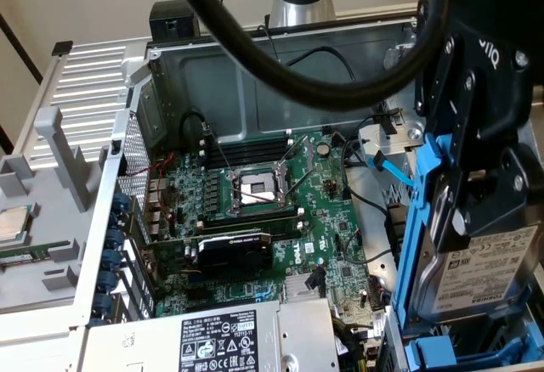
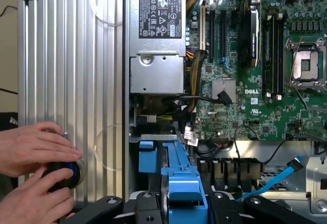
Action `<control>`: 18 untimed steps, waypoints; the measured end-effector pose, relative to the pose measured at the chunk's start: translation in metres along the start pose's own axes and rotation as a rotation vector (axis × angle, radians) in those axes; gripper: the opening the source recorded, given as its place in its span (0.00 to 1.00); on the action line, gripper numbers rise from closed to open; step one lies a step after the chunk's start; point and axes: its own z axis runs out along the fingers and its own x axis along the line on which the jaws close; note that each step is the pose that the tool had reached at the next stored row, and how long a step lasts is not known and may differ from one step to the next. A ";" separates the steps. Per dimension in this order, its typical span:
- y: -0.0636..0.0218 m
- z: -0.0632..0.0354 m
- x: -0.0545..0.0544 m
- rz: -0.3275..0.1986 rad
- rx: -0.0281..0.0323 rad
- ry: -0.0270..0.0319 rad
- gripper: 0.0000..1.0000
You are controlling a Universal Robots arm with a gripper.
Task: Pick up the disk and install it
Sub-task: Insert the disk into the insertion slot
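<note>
Open PC case is holding the motherboard: CPU socket sitting uncovered, graphics card lying between that socket and the power supply. Drive bay, just beside the power supply, is carrying blue plastic guides. Gripper is clamping the disk between its black fingers and holding it upright on edge over that bay; can't tell if the lower end is touching the guides. Room is looking tight, with the power supply wall on one side and a loose blue data cable hanging near the disk, farther from the power supply. Disk is showing a silver-grey face, a white barcode label and bright blue rails. A person's hands are gripping a dark round knob on the ribbed plate beside the power supply.
</note>
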 end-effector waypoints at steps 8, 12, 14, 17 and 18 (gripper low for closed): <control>-0.0006 0.0002 0.003 0.000 -0.0020 -0.0042 0.37; -0.0006 0.0009 0.003 0.000 -0.0021 -0.0055 0.37; -0.0006 0.0012 0.003 0.000 -0.0021 -0.0062 0.37; -0.0005 0.0020 0.003 0.000 -0.0022 -0.0075 0.37; -0.0006 0.0024 0.003 0.000 -0.0021 -0.0082 0.37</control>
